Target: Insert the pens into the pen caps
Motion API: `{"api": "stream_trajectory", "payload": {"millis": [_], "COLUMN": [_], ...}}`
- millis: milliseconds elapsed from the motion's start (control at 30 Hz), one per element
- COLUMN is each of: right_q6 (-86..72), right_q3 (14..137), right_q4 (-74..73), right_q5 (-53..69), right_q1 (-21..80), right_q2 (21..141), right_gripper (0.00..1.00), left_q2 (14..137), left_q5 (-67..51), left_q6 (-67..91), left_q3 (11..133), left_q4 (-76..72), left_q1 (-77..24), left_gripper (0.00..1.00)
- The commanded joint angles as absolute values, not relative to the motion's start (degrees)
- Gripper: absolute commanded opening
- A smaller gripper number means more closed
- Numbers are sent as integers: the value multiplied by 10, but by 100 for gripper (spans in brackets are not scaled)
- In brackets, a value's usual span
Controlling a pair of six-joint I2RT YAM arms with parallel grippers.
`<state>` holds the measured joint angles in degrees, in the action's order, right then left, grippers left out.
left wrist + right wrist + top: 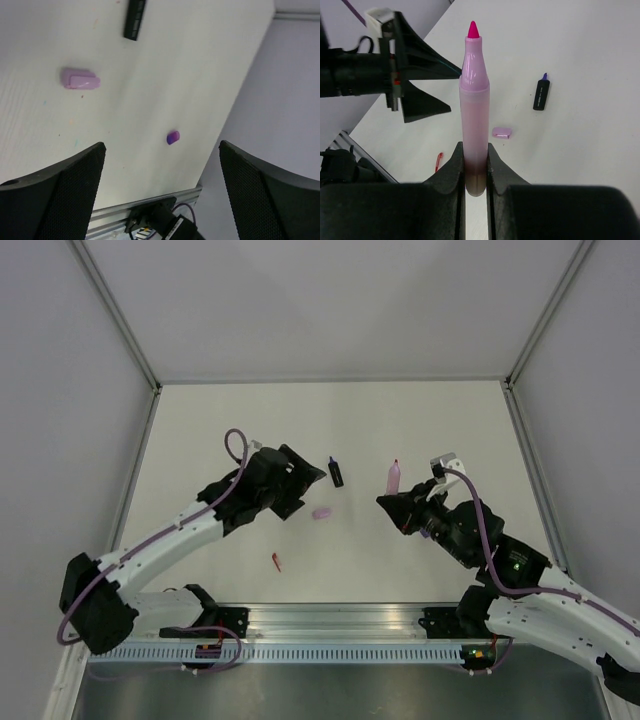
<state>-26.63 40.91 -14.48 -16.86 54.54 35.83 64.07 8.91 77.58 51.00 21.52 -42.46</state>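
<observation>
My right gripper (475, 150) is shut on the lower end of a pale pink marker (474, 100), which stands upright with its bare magenta tip on top. In the top view the marker (393, 478) rises above that gripper (395, 500). My left gripper (162, 145) hangs open and empty over the table, left of the marker (310, 490). A lilac cap with a clip (80, 79) lies flat on the table (322, 512). A small stubby purple cap (173, 137) lies further right, partly hidden in the top view. A slim red cap (276, 561) lies nearer the rail.
A dark marker with a bare purple tip (337, 472) lies on the table beyond the lilac cap. The aluminium rail (340, 625) with both arm bases runs along the near edge. Grey walls (60, 390) enclose the white table (330, 420) on three sides.
</observation>
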Motion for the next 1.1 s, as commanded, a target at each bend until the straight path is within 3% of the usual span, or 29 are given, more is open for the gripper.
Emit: {"api": "stream_trajectory", "payload": {"millis": [0, 267, 1067], "right_q6": [-239, -218, -206], "right_q3": [399, 377, 370], "right_q4": [-145, -138, -133], "right_q5": [-199, -200, -172], "right_q1": [547, 547, 546], "right_q2": [340, 332, 332], "right_gripper": [0, 0, 0], "left_q2": [735, 901, 1073], "left_q5": [124, 103, 76], "left_q6": [959, 1130, 1255], "left_q3": [597, 657, 734], "left_q4": [383, 451, 463], "left_q1": [-425, -425, -425], "left_gripper": [97, 83, 78]}}
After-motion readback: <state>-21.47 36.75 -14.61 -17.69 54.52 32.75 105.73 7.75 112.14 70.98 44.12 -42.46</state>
